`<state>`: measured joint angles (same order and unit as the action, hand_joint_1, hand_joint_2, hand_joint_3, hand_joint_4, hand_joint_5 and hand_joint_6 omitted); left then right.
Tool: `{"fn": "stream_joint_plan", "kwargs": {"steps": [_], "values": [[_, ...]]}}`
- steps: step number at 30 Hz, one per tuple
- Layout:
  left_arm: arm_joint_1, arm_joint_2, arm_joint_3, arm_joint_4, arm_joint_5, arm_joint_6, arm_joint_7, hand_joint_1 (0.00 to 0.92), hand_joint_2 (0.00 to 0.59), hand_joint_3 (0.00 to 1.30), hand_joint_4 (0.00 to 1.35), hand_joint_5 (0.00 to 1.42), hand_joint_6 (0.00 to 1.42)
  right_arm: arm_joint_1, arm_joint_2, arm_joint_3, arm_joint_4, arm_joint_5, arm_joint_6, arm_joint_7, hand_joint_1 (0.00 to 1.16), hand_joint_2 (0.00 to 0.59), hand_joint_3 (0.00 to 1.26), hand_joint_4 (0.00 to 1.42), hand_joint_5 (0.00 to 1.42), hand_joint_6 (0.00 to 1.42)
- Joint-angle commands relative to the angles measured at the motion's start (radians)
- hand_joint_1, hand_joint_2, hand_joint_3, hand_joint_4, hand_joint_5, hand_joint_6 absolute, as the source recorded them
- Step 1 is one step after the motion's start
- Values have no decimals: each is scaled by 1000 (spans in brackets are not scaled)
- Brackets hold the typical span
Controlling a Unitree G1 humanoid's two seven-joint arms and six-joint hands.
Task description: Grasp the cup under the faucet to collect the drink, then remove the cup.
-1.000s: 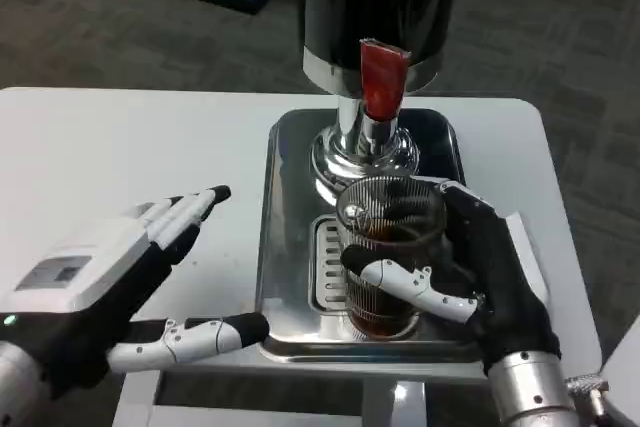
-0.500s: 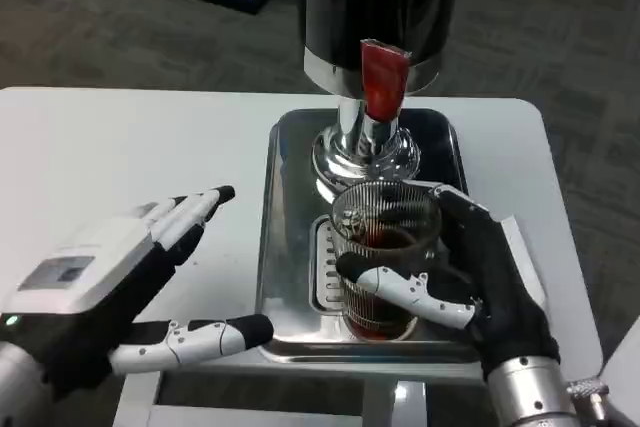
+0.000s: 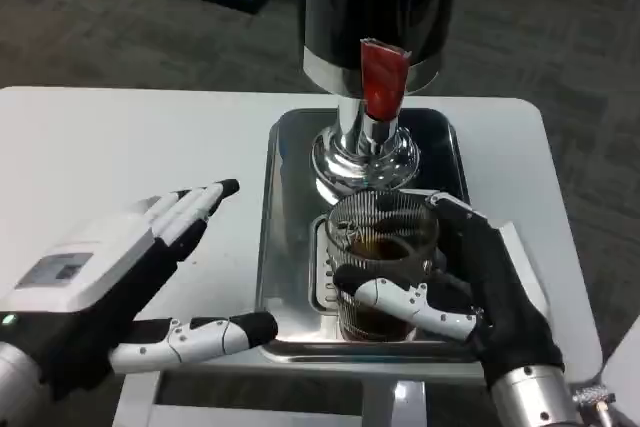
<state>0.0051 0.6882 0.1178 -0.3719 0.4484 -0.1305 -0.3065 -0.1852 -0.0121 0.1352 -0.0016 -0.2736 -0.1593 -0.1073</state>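
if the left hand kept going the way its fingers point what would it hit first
Probably the dispenser's chrome base on the steel tray: the left hand points up-right toward it, passing behind the cup. Depth is unclear.

The cup [image 3: 381, 247] is clear, ribbed plastic. The tray [image 3: 290, 237] and faucet [image 3: 365, 142] are shiny metal. The table [image 3: 130, 147] is smooth and white. The lever [image 3: 382, 77] is red plastic.

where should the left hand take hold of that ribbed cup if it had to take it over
Around the upper ribbed wall of the cup, from its left side. The right hand already wraps the right and lower front, and the cup is upright with dark drink inside, so a level side grasp seems safest.
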Motion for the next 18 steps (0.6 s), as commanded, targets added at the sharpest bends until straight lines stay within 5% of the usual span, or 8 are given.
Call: {"fn": "stream_joint_plan", "kwargs": {"steps": [1,18], "values": [[33,8,36,-38,-15,9,-23,0,65,0,0,0,0,14,12,13,-72,15,-6,13,900,156,647,683,884,998],[119,15,166,-134,-77,-3,-75,0,65,0,0,0,0,50,24,47,-193,19,40,60,883,162,647,683,893,1000]]}}
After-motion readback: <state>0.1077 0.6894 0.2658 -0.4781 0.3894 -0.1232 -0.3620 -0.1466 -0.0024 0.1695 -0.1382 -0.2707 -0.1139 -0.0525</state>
